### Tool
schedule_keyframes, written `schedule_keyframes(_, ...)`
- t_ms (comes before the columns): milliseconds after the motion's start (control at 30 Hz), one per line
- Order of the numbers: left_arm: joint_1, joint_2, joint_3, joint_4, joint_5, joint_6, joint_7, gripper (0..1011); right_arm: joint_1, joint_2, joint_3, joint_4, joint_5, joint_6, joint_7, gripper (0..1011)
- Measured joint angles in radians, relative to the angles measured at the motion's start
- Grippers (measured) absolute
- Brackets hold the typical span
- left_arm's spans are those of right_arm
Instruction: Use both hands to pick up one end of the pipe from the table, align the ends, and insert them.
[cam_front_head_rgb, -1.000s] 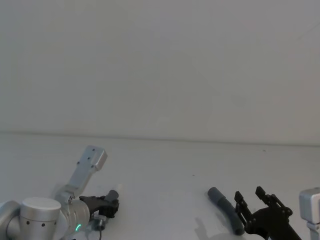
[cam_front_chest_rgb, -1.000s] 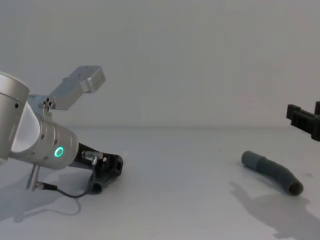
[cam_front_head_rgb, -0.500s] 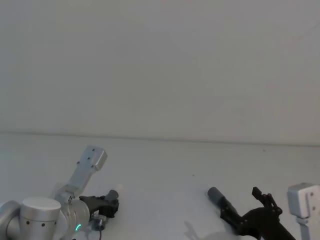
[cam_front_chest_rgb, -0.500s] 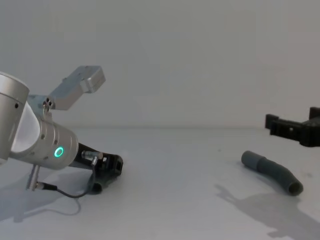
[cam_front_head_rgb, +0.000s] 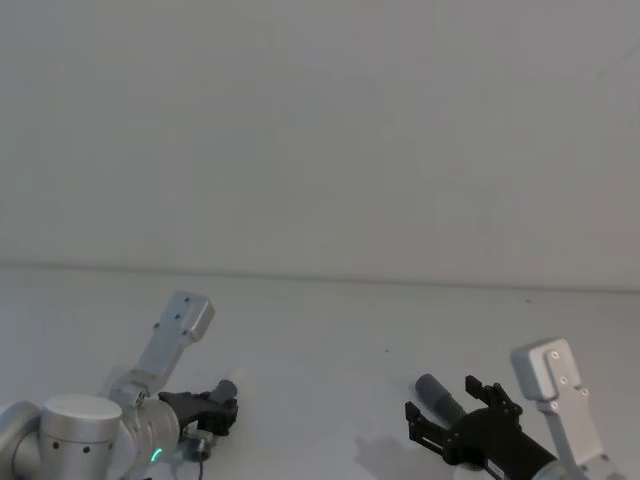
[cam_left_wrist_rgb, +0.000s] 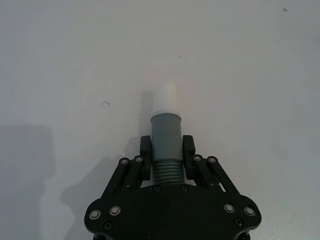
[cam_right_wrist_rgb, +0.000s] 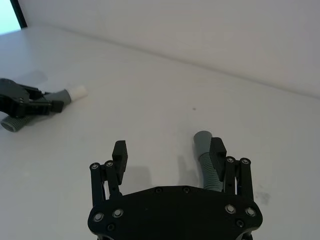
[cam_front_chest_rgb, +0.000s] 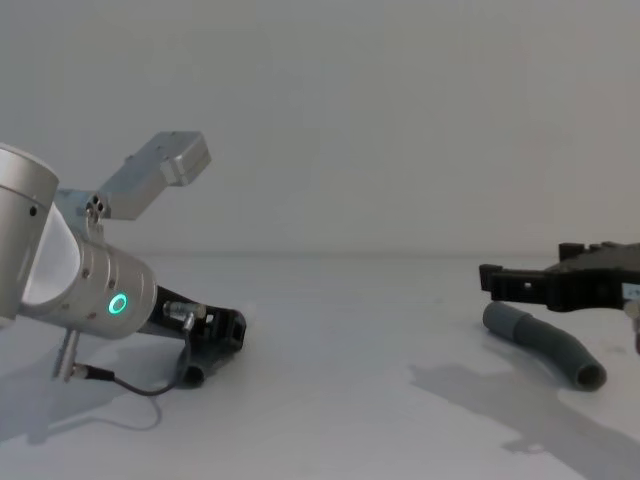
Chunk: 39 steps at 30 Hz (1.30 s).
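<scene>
I have my left gripper (cam_left_wrist_rgb: 166, 148) low over the counter (cam_left_wrist_rgb: 60, 60), jaws clamped on the ribbed part of one pipe piece (cam_left_wrist_rgb: 165, 131), its white tip (cam_left_wrist_rgb: 165, 96) pointing forward. The other pipe piece (cam_front_chest_rgb: 545, 343) lies bent on the counter, its round mouth (cam_front_chest_rgb: 593, 377) towards me. My right gripper (cam_right_wrist_rgb: 168, 150) hovers just above its far cuff, jaws spread wide.

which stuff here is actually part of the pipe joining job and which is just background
Part of the job:
left end effector, shut on the white-tipped pipe piece
right end effector, open by the second pipe piece
the table

Not part of it:
the wall behind
the cable on the left arm
a dark speck on the table
</scene>
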Motion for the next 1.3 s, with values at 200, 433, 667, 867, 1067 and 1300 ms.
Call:
schedule_keyframes(200, 0.000, 0.000, 0.000, 0.000, 0.000, 0.000, 0.000, 327, 0.070, -0.009, -0.019, 0.044, -0.011, 0.075, 0.019, 1000)
schedule_keyframes(433, 0.000, 0.000, 0.000, 0.000, 0.000, 0.000, 0.000, 327, 0.131, -0.027, -0.025, 0.082, -0.019, 0.157, 0.019, 1000)
schedule_keyframes(667, 0.000, 0.000, 0.000, 0.000, 0.000, 0.000, 0.000, 327, 0.181, -0.051, -0.016, 0.113, -0.021, 0.241, 0.002, 1000)
schedule_keyframes(867, 0.000, 0.000, 0.000, 0.000, 0.000, 0.000, 0.000, 327, 0.217, -0.072, -0.004, 0.139, -0.022, 0.301, -0.017, 1000)
schedule_keyframes(1067, 0.000, 0.000, 0.000, 0.000, 0.000, 0.000, 0.000, 327, 0.238, -0.086, 0.003, 0.166, -0.026, 0.334, -0.029, 1000)
schedule_keyframes(1300, 0.000, 0.000, 0.000, 0.000, 0.000, 0.000, 0.000, 327, 0.249, -0.089, 0.004, 0.189, -0.033, 0.348, -0.029, 1000)
